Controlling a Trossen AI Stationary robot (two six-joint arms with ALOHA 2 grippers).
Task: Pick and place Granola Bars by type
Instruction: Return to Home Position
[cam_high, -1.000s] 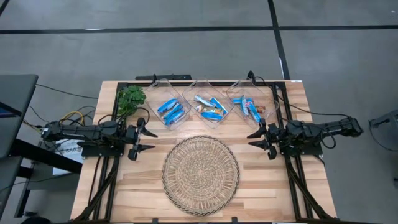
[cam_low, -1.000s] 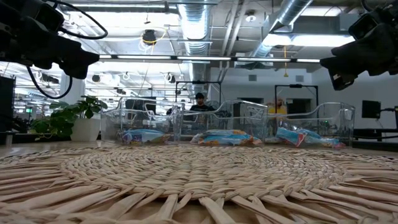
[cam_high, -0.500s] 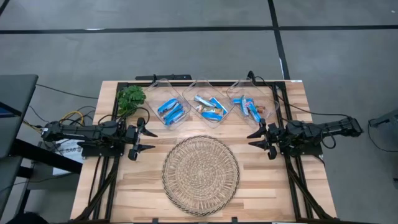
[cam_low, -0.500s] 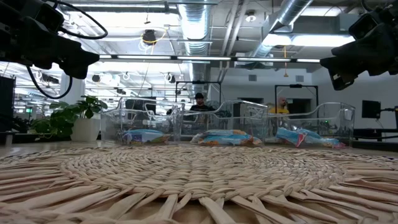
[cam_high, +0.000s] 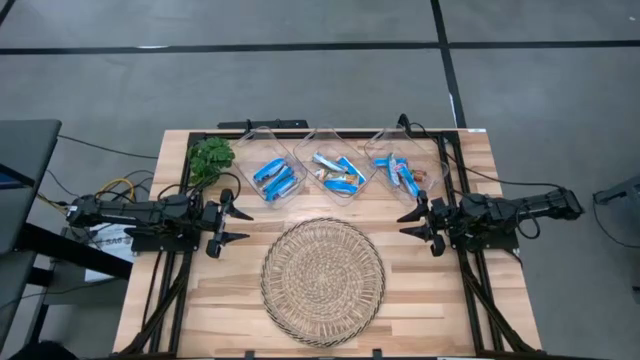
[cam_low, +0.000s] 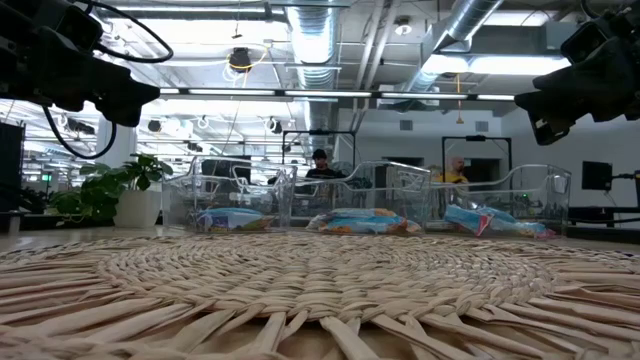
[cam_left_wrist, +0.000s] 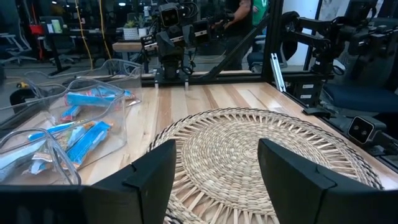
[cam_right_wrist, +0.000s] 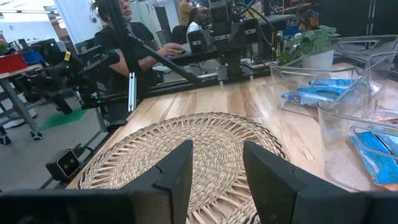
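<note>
The Granola Bars lie in three clear bins at the table's far side. The left bin holds bright blue bars. The middle bin holds light blue and brownish ones, and the right bin holds a mix. My left gripper hovers open at the table's left, pointing level toward the round wicker tray. My right gripper hovers open at the table's right, facing the left one across the tray. Neither has anything between its fingers.
A small potted plant stands at the far left corner beside the bins. The wicker tray fills the table's near middle, with nothing lying on it. People move in the room beyond the table. Cables trail off the left edge.
</note>
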